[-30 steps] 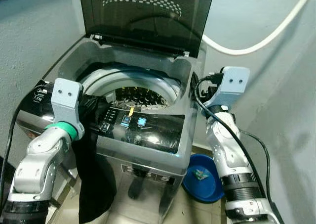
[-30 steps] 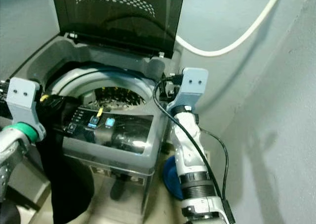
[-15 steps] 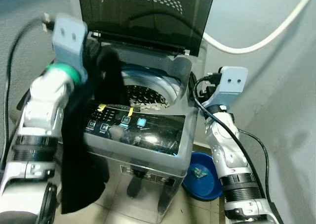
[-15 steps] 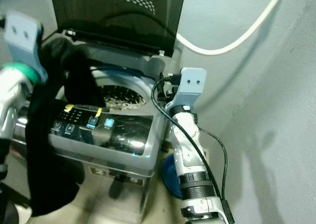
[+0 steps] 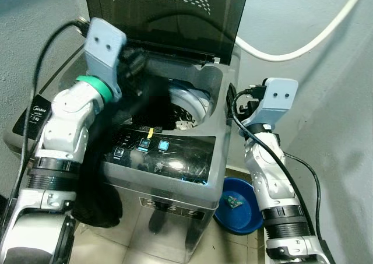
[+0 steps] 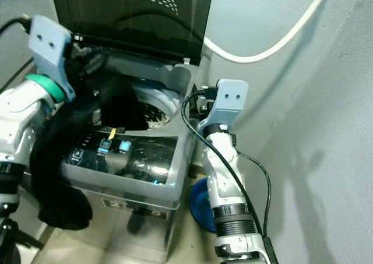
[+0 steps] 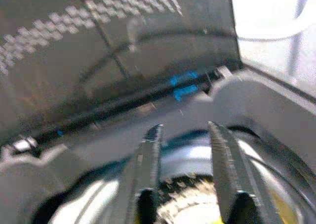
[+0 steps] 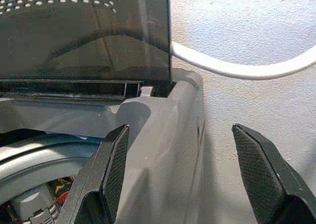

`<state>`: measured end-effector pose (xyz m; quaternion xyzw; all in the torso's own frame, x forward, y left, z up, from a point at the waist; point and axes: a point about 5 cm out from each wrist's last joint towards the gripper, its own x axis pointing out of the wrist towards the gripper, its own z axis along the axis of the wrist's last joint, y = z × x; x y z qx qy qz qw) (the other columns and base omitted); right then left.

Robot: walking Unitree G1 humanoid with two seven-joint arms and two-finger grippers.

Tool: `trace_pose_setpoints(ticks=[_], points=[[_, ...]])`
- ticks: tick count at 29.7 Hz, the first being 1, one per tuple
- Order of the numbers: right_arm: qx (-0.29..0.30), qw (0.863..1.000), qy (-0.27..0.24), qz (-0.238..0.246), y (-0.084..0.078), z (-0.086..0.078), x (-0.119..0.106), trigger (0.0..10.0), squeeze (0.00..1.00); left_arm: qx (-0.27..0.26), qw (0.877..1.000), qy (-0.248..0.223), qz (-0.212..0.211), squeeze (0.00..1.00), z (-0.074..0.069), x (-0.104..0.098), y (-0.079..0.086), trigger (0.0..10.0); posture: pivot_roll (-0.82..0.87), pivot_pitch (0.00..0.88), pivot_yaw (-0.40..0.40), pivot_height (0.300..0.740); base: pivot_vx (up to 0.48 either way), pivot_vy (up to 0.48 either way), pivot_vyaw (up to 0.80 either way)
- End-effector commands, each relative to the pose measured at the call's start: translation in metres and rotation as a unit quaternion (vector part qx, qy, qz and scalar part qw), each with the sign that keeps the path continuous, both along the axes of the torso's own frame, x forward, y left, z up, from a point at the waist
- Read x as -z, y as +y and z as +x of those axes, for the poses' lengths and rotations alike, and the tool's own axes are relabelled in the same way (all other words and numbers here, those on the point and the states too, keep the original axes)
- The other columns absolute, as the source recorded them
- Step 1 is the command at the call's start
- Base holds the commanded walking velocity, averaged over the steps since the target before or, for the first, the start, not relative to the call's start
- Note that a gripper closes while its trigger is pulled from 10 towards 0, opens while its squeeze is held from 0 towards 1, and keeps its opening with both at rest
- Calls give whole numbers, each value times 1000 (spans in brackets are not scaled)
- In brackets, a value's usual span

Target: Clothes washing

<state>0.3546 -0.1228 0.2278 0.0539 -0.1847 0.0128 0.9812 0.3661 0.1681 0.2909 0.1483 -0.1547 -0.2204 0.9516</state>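
I have the left hand (image 5: 135,59) up over the back of the washing machine (image 5: 175,159), just under its raised lid (image 5: 169,13); in its wrist view the two fingers (image 7: 148,155) stand slightly apart with nothing visible between them, so I read it as open. The black garment (image 5: 145,104) drapes from beside that hand down into the drum (image 5: 183,109), its long axis running on over the front left corner of the machine and hanging toward the floor; the hanging tail lies below and behind the left hand, and that arm is by far the nearer one. My right hand (image 8: 187,184) waits at the machine's right rear corner, fingers spread wide and empty, near the white hose (image 5: 303,48). A label on the machine's left side reads "Midea" (image 5: 38,108); the panel buttons (image 5: 152,145) are too small to read. A blue basin (image 5: 242,208) sits on the floor.
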Motion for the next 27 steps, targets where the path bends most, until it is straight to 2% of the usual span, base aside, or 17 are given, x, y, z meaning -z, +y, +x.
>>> trace_pose_setpoints(ticks=[1,3,4,9,11,13,14,17,18,19,20,21,23,27], points=[[8,1000,7,2,-3,-2,4,10000,0,3,1000,10,2,1000,1,4,0,10000,154,52,22,740,0,0,0],[7,1000,8,2,-3,-1,4,10000,0,15,1000,12,-8,1000,0,5,0,10000,156,53,20,740,0,0,0],[5,1000,8,2,-2,-1,4,10000,0,41,999,7,-17,1000,-6,5,-3,10000,161,55,17,740,0,0,0],[4,1000,9,2,-2,-1,4,10000,0,58,998,3,-21,1000,-11,5,-6,10000,161,55,17,740,0,0,0],[2,1000,9,3,-1,-1,4,10000,0,73,997,-8,-15,1000,-22,5,-10,10000,161,55,17,740,0,0,0],[2,1000,9,3,-1,-1,4,10000,0,73,997,-8,-15,1000,-22,5,-10,10000,161,55,17,740,0,0,0],[3,1000,10,3,-1,-2,4,10000,0,70,998,-6,-8,0,-30,7,-12,10000,168,57,26,740,0,0,0],[4,1000,10,4,-1,-2,5,10000,0,67,998,-4,-3,0,-36,9,-12,10000,168,57,26,740,0,0,0],[4,1000,11,4,-1,-2,6,10000,0,60,998,2,1,0,-49,15,-10,10000,176,59,29,740,0,0,0],[4,1000,11,4,-1,-2,6,10000,0,60,998,2,1,0,-49,15,-10,10000,176,59,29,740,0,0,0],[1,1000,12,3,0,-3,6,10000,0,42,999,5,6,0,-61,20,-7,10000,179,60,28,740,0,0,0],[1,1000,12,3,0,-3,6,10000,0,42,999,5,6,0,-61,20,-7,10000,179,60,28,740,0,0,0],[-20,1000,11,-2,6,-3,7,10000,0,-7,1000,2,7,0,-76,28,0,10000,198,65,17,740,0,0,0],[-29,999,11,-4,8,-3,7,10000,0,-22,1000,1,7,0,-78,30,3,10000,198,65,17,740,0,0,0]])
